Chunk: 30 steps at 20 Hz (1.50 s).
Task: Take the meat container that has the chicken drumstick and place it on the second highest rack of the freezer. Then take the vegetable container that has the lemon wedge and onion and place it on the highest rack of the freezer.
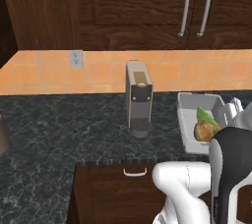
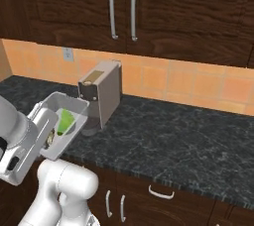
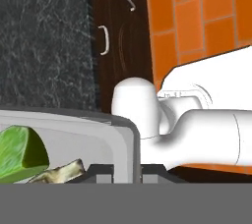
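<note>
Above the counter edge [image 2: 163,158], the gripper [image 3: 127,171] pinches the grey tray's [image 1: 189,115] wall, long axis toward the backsplash.

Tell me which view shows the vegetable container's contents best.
The left base view: the grey container is seen from above, with the green lemon wedge and tan onion. The right base view shows the green and just part of the onion, beside the wrist; the hand view crops a wedge and rim.
</note>
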{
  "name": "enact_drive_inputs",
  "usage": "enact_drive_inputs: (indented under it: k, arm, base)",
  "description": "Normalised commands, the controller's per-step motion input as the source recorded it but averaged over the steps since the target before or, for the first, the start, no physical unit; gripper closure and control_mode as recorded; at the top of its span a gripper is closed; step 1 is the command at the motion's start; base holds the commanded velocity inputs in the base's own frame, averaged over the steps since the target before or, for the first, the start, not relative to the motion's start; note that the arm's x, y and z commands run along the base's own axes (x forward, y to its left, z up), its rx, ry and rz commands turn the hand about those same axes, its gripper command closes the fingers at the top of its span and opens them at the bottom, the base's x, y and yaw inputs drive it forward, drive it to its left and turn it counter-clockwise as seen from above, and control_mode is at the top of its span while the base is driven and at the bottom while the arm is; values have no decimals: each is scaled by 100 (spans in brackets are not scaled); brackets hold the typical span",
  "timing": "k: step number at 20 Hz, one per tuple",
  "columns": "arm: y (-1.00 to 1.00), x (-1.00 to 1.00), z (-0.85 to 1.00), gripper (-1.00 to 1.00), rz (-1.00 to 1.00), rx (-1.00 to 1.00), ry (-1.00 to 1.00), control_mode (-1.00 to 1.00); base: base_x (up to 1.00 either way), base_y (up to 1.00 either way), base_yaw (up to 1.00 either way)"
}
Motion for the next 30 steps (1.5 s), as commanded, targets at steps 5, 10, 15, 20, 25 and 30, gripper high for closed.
enact_drive_inputs:
  k: [5, 10, 15, 20, 25, 30]
  arm:
    - [0, 0, 0, 100, 0, 0, 0, 100]
    - [0, 0, 0, 100, 0, 0, 0, 100]
    - [0, 0, 0, 100, 0, 0, 0, 100]
    - [0, 0, 0, 100, 0, 0, 0, 100]
    - [0, 0, 0, 100, 0, 0, 0, 100]
    - [0, 0, 0, 100, 0, 0, 0, 100]
  base:
    - [-3, -18, -37]
    - [0, -27, -52]
    - [0, -21, -53]
    - [0, -29, -53]
    - [0, -17, -60]
    - [11, -3, -74]
